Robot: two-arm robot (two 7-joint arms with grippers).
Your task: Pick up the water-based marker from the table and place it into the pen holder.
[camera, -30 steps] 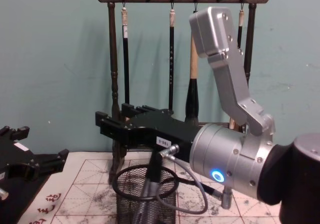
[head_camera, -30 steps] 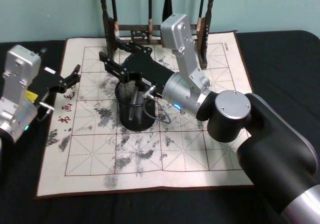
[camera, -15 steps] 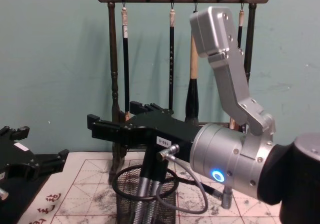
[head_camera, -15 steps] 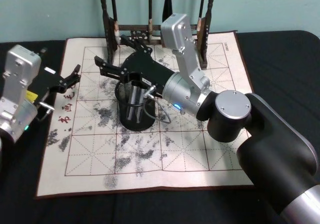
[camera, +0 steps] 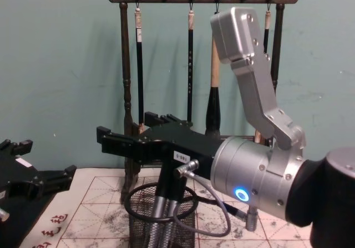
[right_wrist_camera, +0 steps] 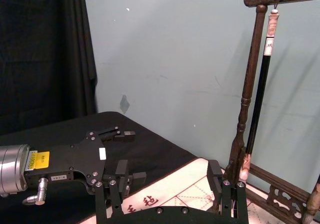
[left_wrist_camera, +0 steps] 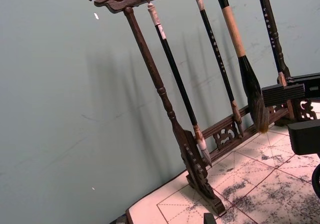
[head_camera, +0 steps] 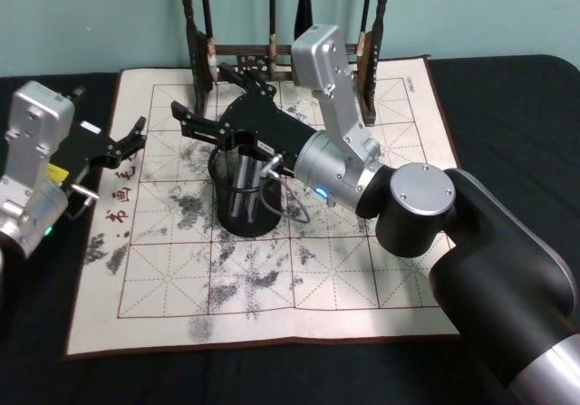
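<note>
With the marker (head_camera: 243,190) standing inside the holder (head_camera: 243,207) at mat centre, the right gripper (head_camera: 210,102) hangs spread and empty at its 12 o'clock, so release looks done; next, withdraw without snagging the rim.

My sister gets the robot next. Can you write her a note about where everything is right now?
Right gripper: open, just above the pen holder, empty.
Left gripper: open, idle over the mat's left edge.
Marker: standing inside the holder, leaning on the mesh.
Holder: on the calligraphy mat, in front of the brush rack.
Done: marker dropped in.
Left: pull the right arm back clear of the holder.
</note>
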